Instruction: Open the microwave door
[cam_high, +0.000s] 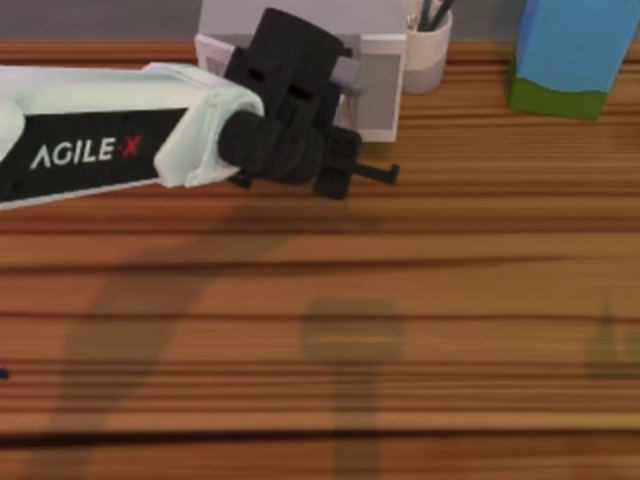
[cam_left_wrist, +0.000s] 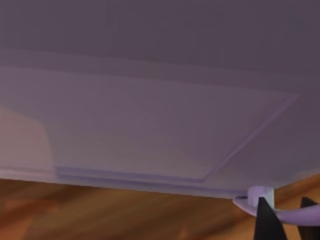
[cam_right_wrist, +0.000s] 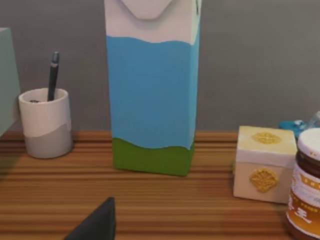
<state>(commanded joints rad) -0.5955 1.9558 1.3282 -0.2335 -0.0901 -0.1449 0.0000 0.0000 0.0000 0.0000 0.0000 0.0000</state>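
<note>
The microwave (cam_high: 228, 18) stands at the table's back edge, a little left of centre. My left arm reaches in from the left, and its black wrist (cam_high: 285, 110) covers most of the front. In the left wrist view the microwave door (cam_left_wrist: 140, 125) fills the frame, pale grey with its large window. The white handle (cam_left_wrist: 261, 194) sits at the door's edge. My left gripper (cam_left_wrist: 286, 209) is at it, one dark fingertip (cam_left_wrist: 267, 222) on each side of the handle bar, shut on it. My right gripper (cam_right_wrist: 100, 227) is off to the right, far from the microwave and out of the top view.
A white cup with pens (cam_high: 425, 45) stands right beside the microwave. A tall blue-and-green carton (cam_high: 575, 55) is at the back right. Beyond it on the right are a cream box (cam_right_wrist: 262, 162) and a labelled jar (cam_right_wrist: 306, 185).
</note>
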